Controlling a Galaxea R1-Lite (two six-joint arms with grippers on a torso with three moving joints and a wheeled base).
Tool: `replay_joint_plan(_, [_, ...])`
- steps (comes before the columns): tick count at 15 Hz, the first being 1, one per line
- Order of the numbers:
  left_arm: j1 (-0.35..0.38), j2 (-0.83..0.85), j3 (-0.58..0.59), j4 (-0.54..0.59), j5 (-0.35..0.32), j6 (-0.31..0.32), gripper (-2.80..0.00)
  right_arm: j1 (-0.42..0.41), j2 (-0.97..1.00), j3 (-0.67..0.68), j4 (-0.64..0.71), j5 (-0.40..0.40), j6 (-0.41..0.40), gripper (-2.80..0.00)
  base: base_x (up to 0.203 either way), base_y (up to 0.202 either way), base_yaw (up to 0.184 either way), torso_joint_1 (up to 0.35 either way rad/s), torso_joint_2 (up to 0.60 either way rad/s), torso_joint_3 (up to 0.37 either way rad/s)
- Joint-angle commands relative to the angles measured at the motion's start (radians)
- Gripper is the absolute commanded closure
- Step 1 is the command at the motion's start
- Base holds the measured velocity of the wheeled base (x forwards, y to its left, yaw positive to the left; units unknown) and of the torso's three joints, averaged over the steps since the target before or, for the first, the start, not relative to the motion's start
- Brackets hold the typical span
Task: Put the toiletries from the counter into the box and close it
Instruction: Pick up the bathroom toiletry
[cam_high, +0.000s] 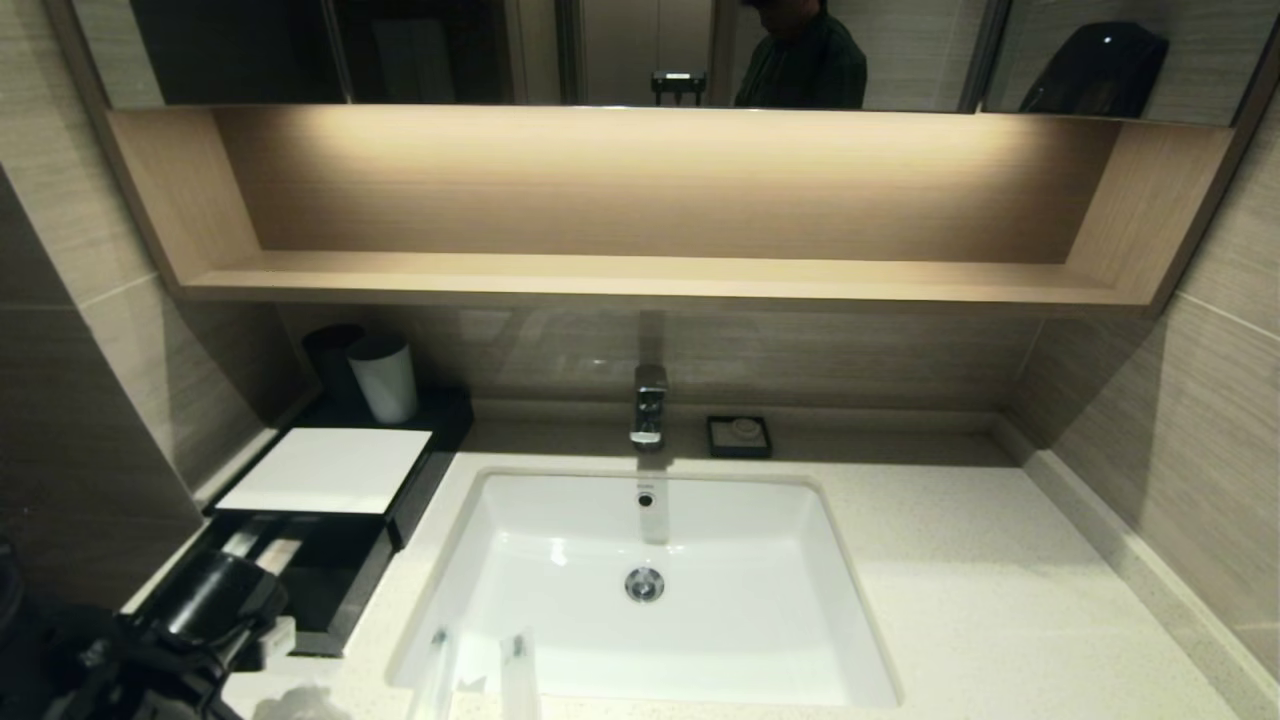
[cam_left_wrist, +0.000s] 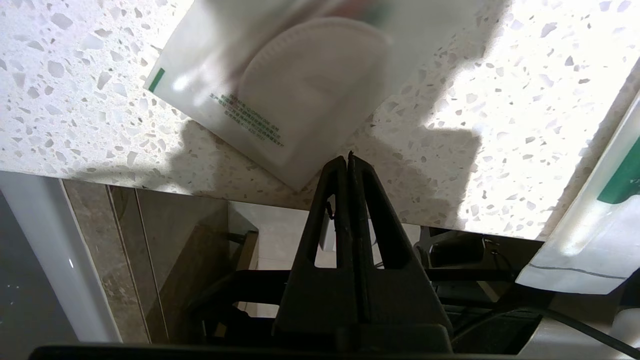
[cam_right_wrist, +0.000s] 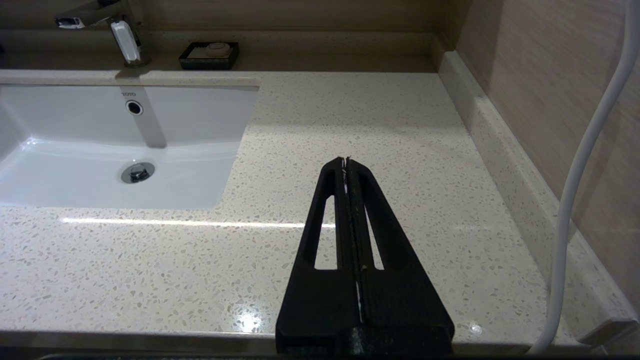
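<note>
- My left gripper (cam_left_wrist: 348, 156) sits at the counter's (cam_left_wrist: 450, 125) front edge, jaws pressed fully together, tip just at the corner of the square packet (cam_left_wrist: 280, 85) w/ the white round item. Can't tell if the wrap's corner is pinched.
- A long packet (cam_left_wrist: 595, 240) lies nearby, overhanging the edge.
- Box (cam_high: 330, 470) stands left of the basin (cam_high: 640, 590), drawer pulled out toward me.
- My right gripper (cam_right_wrist: 346, 161) hangs parked over bare counter right of the basin, jaws together, nothing in them.
</note>
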Motion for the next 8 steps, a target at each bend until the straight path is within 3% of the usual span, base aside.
replay_joint_plan(1, [0.000, -0.019, -0.001, 0.001, 0.003, -0.001, 0.00, 0.000, 0.000, 0.000, 0.000, 0.000, 0.000, 0.00, 0.000, 0.000, 0.000, 0.000, 0.00, 0.000])
replay_joint_plan(5, [0.001, -0.111, -0.009, 0.005, 0.014, -0.001, 0.00, 0.000, 0.000, 0.000, 0.000, 0.000, 0.000, 0.00, 0.000, 0.000, 0.000, 0.000, 0.00, 0.000])
replay_joint_plan(8, [0.012, -0.141, -0.010, 0.005, 0.102, -0.003, 0.00, 0.000, 0.000, 0.000, 0.000, 0.000, 0.000, 0.00, 0.000, 0.000, 0.000, 0.000, 0.00, 0.000])
